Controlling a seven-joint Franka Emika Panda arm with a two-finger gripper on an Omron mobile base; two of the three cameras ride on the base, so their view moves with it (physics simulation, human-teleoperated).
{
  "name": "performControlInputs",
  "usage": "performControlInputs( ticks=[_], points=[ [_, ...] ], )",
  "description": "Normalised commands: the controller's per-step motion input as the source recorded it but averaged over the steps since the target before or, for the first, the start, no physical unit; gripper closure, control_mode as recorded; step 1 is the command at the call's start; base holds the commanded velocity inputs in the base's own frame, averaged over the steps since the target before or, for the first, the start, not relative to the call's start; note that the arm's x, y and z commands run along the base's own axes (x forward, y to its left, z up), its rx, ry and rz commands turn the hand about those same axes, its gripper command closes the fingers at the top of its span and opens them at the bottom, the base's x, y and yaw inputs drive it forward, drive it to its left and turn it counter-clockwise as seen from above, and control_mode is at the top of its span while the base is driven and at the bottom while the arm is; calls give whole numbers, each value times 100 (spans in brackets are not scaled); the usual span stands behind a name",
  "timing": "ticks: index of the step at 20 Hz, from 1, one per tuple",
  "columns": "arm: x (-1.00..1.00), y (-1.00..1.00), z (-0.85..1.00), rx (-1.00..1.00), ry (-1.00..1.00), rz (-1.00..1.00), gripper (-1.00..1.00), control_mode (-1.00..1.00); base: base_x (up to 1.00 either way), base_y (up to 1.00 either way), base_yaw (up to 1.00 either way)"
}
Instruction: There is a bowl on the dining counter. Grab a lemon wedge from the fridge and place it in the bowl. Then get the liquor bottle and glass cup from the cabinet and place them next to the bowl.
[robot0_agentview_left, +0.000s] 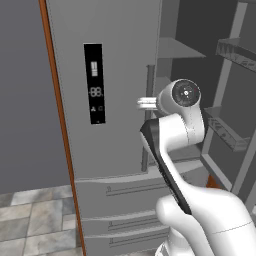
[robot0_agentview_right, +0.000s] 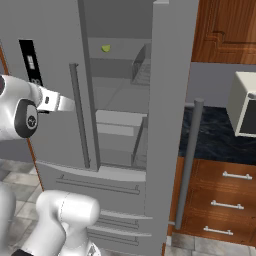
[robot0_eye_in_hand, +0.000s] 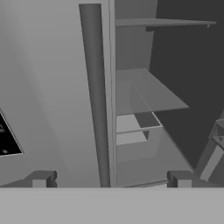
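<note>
The tall grey fridge (robot0_agentview_left: 117, 60) (robot0_agentview_right: 50, 150) stands right in front of me, its left door shut and its right door (robot0_agentview_right: 167, 100) swung wide open. A tiny yellow-green lemon wedge (robot0_agentview_right: 105, 48) lies on an upper shelf inside. My gripper (robot0_eye_in_hand: 111, 180) is open and holds nothing. It faces the left door's bar handle (robot0_eye_in_hand: 97, 96) and the opening beside it, at about mid-door height and short of the shelves. The lemon wedge sits higher than the hand. The bowl, dining counter, liquor bottle and glass cup are out of view.
The open door's long bar handle (robot0_agentview_right: 191, 160) and door racks (robot0_agentview_left: 227, 132) stand to the right. Beyond them are a brown wood upper cabinet (robot0_agentview_right: 225, 30), a pale appliance (robot0_agentview_right: 245, 102) on a dark counter (robot0_agentview_right: 210, 132), and drawers (robot0_agentview_right: 220, 195). Inner shelves (robot0_eye_in_hand: 148, 94) are bare but for the lemon wedge.
</note>
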Motion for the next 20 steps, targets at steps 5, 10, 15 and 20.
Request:
performControlInputs(
  ticks=[5, 10, 15, 20],
  points=[
    [30, 10, 0, 8, 0, 10, -100, -100, 0, 0, 0],
    [38, 0, 0, 9, 0, 3, -100, -100, 0, 0, 0],
    [47, 0, 0, 4, 2, 0, -100, -100, 0, 0, 0],
    [48, -1, 0, 0, 4, 0, -100, -100, 0, 0, 0]
  ],
)
